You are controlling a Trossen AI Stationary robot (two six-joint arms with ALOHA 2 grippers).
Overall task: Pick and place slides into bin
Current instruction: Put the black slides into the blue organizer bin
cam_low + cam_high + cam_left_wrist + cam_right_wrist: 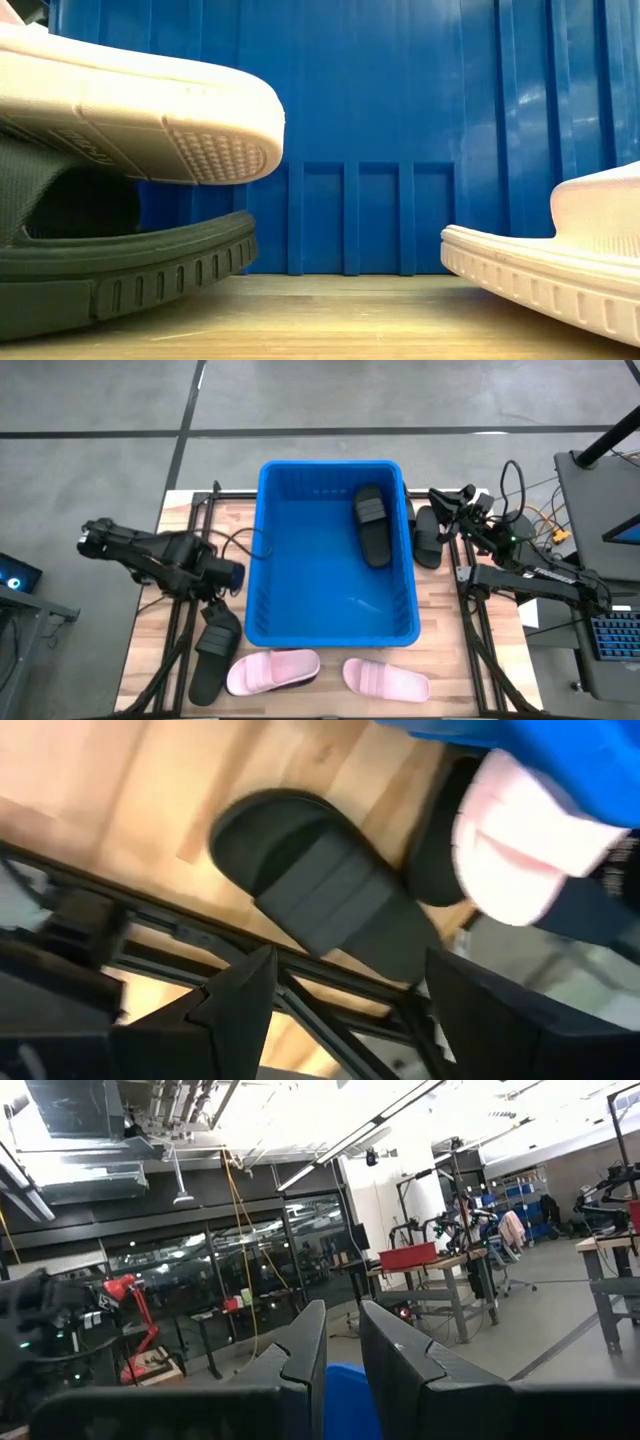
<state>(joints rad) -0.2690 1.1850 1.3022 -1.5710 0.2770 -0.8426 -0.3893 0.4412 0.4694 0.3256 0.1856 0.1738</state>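
I see the left pincer [228,574] open above a black slide [214,651] on the counter [148,645], beside the blue bin [333,622]. One black slide [371,525] lies inside. The right pincer [343,1342] stands nearly closed, empty, beyond the bin's far-right corner.

Place: an industrial lab or workshop hall.
Ceiling: exposed metal ducts [90,1120] and long strip lights [350,1135] ran overhead.
Floor: bare grey concrete [400,395] with dark seams surrounded the table.
Furniture: metal-framed workbenches stood in the room, one carrying a red bin [410,1257].
Walls: a run of dark glass partitions [230,1270] lined the back.
Equipment: cables [545,530] and a keyboard [612,635] lay beside the wooden table [180,525].
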